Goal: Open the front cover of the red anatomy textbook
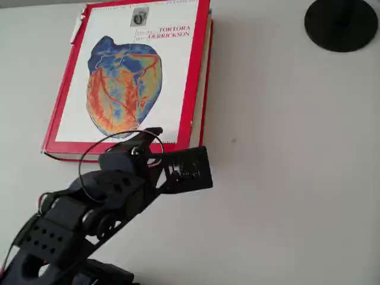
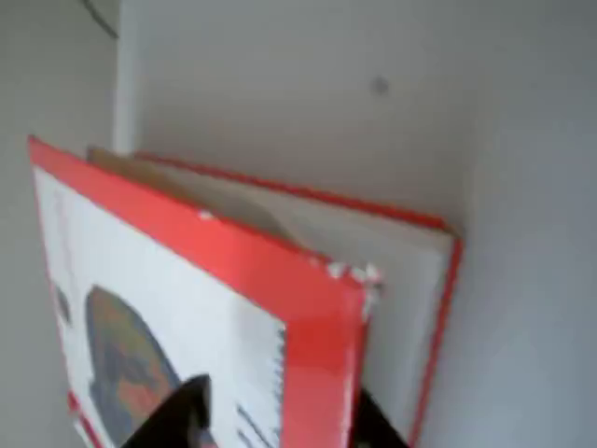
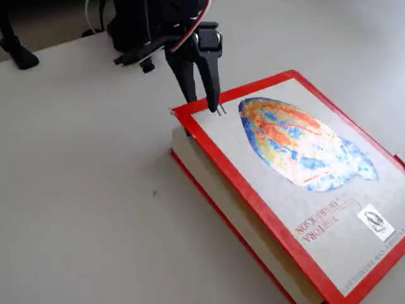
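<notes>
At the textbook's near corner, the end effector (image 3: 204,104) pinches the front cover (image 3: 285,171), lifting it off the pages.

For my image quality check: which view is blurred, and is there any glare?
Wrist view: soft and blurred, the front cover out of focus. Overhead view: sharp, cover title readable, arm dark. Fixed view: sharp, uneven light, the hand at the cover's corner; strong glare on the heart picture.
</notes>
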Tool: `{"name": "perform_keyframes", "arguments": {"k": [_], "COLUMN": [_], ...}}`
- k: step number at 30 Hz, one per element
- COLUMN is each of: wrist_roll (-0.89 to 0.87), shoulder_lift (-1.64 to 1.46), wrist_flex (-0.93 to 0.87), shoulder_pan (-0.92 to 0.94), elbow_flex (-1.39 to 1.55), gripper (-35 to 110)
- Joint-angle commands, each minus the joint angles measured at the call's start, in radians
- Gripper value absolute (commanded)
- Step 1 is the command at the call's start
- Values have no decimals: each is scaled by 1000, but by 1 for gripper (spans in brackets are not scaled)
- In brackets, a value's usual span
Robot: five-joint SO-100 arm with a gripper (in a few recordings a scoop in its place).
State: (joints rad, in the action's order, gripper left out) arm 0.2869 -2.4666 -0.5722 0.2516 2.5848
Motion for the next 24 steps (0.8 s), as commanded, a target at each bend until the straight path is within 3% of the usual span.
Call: {"name": "perform_keyframes", "arguments": {"k": [1, 24], "wrist_roll": [17, 25], "shoulder_lift": [-83, -167], "wrist_flex": [-46, -379], "shoulder_pan": [-28, -265], "elbow_flex": [-229, -652], "gripper": [18, 20]}}
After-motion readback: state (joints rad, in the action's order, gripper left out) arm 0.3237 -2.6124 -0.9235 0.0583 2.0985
